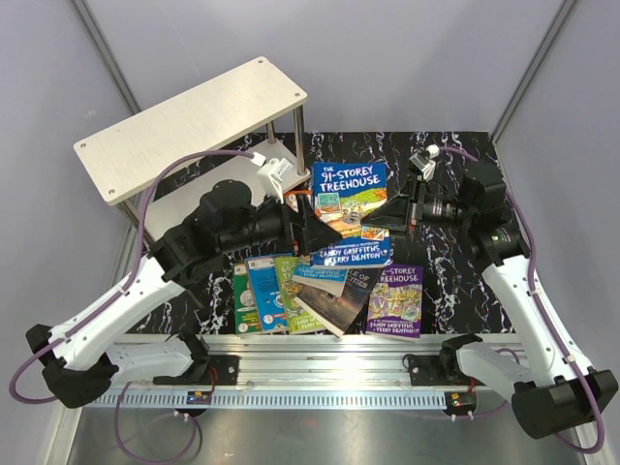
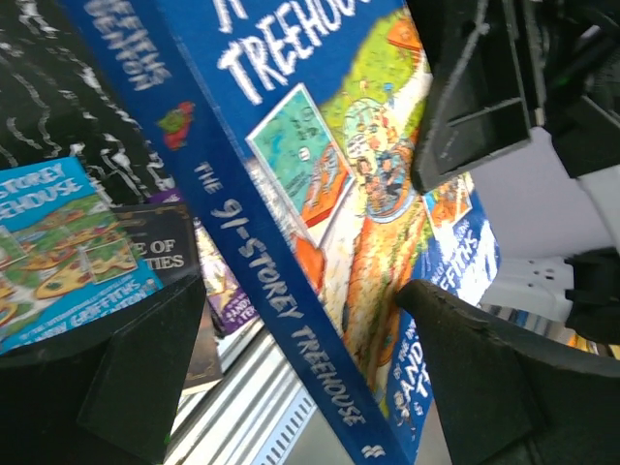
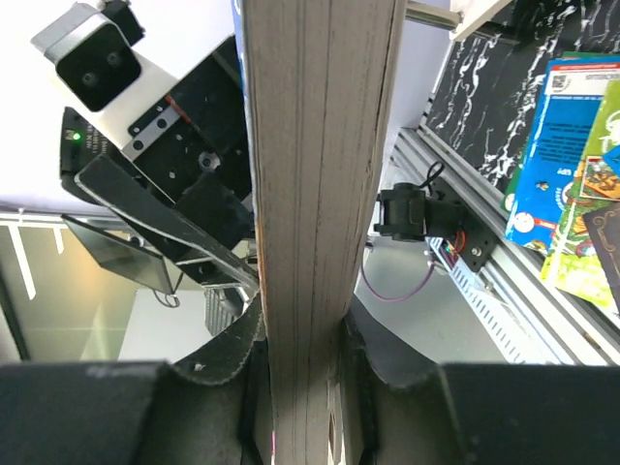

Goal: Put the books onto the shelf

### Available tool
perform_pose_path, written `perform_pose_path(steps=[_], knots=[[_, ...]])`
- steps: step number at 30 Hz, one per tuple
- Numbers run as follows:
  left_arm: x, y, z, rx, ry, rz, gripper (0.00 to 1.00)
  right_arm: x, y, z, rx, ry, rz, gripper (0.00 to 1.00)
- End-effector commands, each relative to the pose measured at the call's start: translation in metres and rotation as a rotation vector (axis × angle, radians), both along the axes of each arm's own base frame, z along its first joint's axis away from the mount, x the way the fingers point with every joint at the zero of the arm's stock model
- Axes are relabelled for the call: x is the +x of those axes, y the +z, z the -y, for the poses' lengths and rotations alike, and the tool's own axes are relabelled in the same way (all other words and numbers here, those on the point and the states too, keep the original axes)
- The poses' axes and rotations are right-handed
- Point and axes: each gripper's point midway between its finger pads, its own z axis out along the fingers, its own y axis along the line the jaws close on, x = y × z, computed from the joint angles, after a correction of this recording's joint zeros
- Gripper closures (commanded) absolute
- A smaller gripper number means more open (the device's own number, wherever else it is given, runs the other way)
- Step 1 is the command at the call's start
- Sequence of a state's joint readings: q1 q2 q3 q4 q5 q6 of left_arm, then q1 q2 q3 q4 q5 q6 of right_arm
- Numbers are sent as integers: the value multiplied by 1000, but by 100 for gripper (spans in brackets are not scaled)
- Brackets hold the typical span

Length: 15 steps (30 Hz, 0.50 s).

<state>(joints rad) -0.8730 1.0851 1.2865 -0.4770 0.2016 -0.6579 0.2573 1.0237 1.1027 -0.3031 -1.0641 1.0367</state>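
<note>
Blue "91-Storey Treehouse" book (image 1: 351,208) is up off the bench (image 1: 455,281), hanging between the two arms with its cover facing up and tilted. I cannot tell whether its near edge rests on the loose books (image 1: 320,291) spread along the bench's near side. Right tool (image 1: 392,218) is clenched on the book's page edge: the right wrist view shows the block of pages pinched upright between both pads, and it carries the weight alone. Left tool (image 1: 315,228) is released, jaws wide. In the left wrist view the blue spine runs diagonally through the gap, one finger (image 2: 136,378) on either side, neither visibly touching the cover. So the book spans left to right between the tools, spine toward the left arm and page edge toward the right, its long axis running roughly far to near. The shelf (image 1: 194,121) stands at the far left, just beyond the left arm and well apart from the right one, so the left arm is the nearer carrier. My judgement: this is a handover. The left tool should clench on the spine side before the right one lets go. Risks: a thin paperback may flex or swing if the left tool grips it off-centre, and the two tools are close together across the cover.
</note>
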Motion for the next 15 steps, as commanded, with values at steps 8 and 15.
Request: perform_pose_path(steps=[8, 15], knots=[[-28, 33, 17, -151, -180, 11, 100, -11, 40, -7, 129, 77, 132, 100], [0, 65, -31, 7, 53, 118, 100, -1, 50, -7, 87, 32, 165, 0]])
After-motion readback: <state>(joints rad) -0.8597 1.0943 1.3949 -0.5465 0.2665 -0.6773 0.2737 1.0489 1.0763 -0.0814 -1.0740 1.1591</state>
